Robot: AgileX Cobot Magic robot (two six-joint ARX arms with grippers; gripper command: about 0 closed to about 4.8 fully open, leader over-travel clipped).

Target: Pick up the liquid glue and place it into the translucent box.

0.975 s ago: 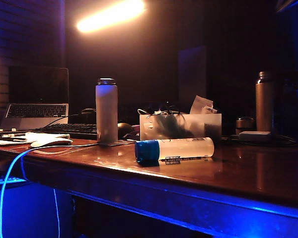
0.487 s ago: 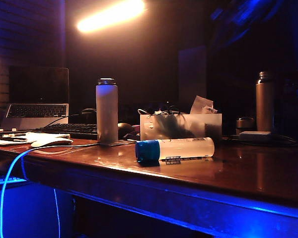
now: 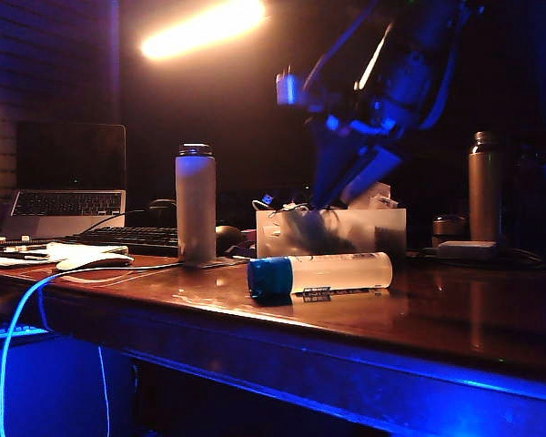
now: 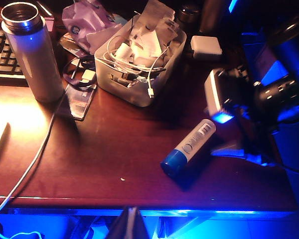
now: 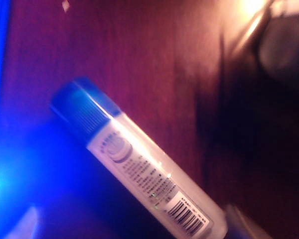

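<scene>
The glue (image 3: 319,273) lies on its side on the glossy dark wooden table (image 3: 455,319), a slim smooth cylinder with a frosted whitish body, a ribbed blue cap and a printed label with a barcode. It rests near the table's front edge, cap toward the left in the exterior view, with bare polished wood around it on all sides.

Just behind it stands the box (image 3: 331,231), low, rectangular and frosted, its rounded rim open at the top and white cables, plugs and papers heaped inside. Left of the box a tall matte white bottle (image 3: 196,204) with an open metal neck stands upright, well apart from the glue.

The right gripper (image 3: 341,187) hangs blurred near the glue, tilted downward; its fingers are too smeared to tell whether they stand wide or closed, and it holds nothing that can be seen. Its wrist view shows the glue (image 5: 134,162) close below.

The left gripper (image 4: 128,225) shows only as a dark tip over the table's front edge, clear of the glue (image 4: 188,148); it is shut.
</scene>
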